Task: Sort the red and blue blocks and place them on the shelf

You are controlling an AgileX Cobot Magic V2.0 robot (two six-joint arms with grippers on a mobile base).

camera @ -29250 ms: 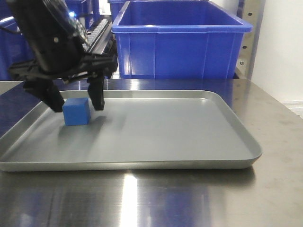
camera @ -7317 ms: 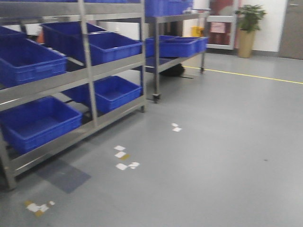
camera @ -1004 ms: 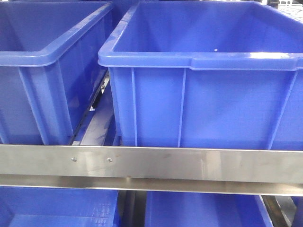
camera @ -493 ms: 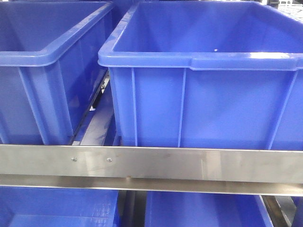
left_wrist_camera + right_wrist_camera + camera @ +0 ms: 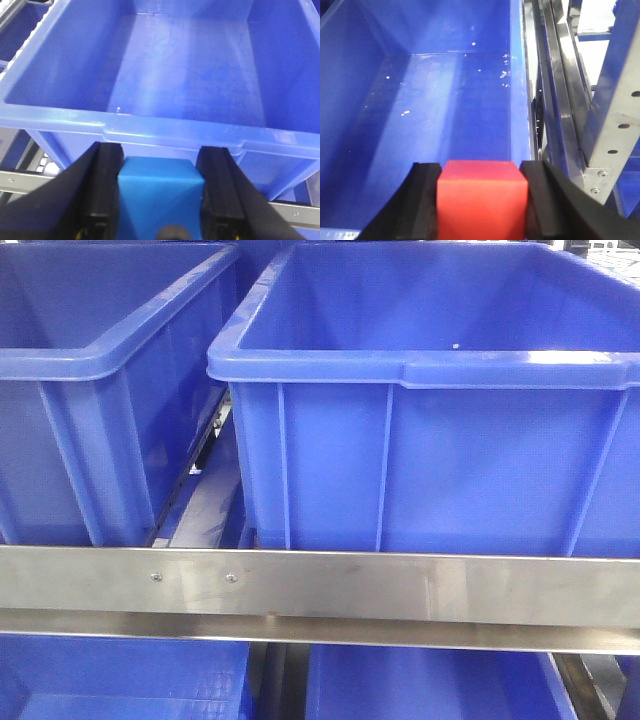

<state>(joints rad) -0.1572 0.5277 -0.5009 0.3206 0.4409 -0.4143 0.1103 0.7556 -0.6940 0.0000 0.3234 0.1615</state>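
In the left wrist view the blue block (image 5: 157,195) sits between two black fingers, with my left gripper (image 5: 161,154) shut on it just in front of a blue bin's near rim (image 5: 165,132). My right gripper (image 5: 481,171) is shut on the red block (image 5: 482,202), held over the inside of the same blue bin (image 5: 430,110). The shelf shows as a steel front rail (image 5: 320,585) under the bins. No gripper appears in the front view.
Two large blue bins (image 5: 430,410) (image 5: 90,390) stand side by side on the shelf's tier, with a roller track (image 5: 195,465) between them. More blue bins (image 5: 420,680) sit on the tier below. A perforated steel upright (image 5: 615,125) stands right of the red block's bin.
Over the last second nothing has visibly changed in the front view. Before that it showed the tray with the blue block, then the shelving from across the floor.
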